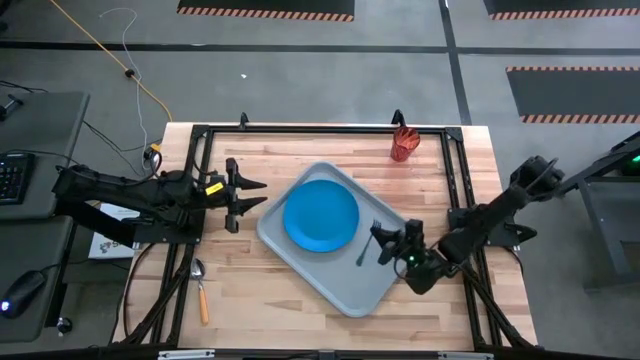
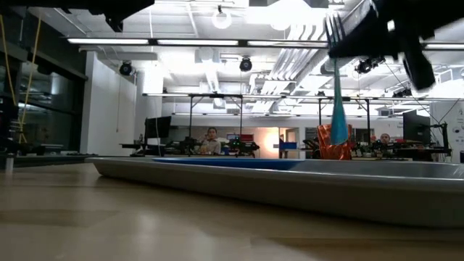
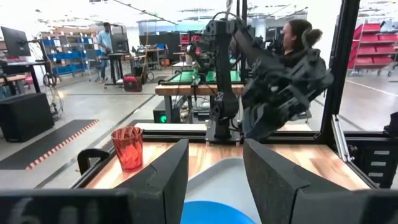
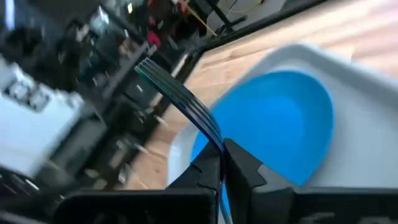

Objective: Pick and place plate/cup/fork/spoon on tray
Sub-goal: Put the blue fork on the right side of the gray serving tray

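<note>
Plate (image 1: 320, 216) on tray (image 1: 345, 292). Fork (image 1: 368, 243) clamped in right jaws (image 1: 388, 245) over tray. Cup (image 1: 403, 144), spoon (image 1: 200, 288) pending on worktop (image 1: 300, 145). Left jaws (image 1: 250, 193) open, empty.

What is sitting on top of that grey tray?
Only the blue plate rests on the tray. The right gripper holds the fork above it. Under the plate is hidden.

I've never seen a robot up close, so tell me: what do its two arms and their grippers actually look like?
Both arms are dark, almost black, built from jointed segments. The left arm carries a small yellow marking near its wrist, and its gripper ends in two flat, dark, blade-like fingers. The right arm looks the same, with a small green light glowing behind its gripper. No sleeves or covers show.
</note>
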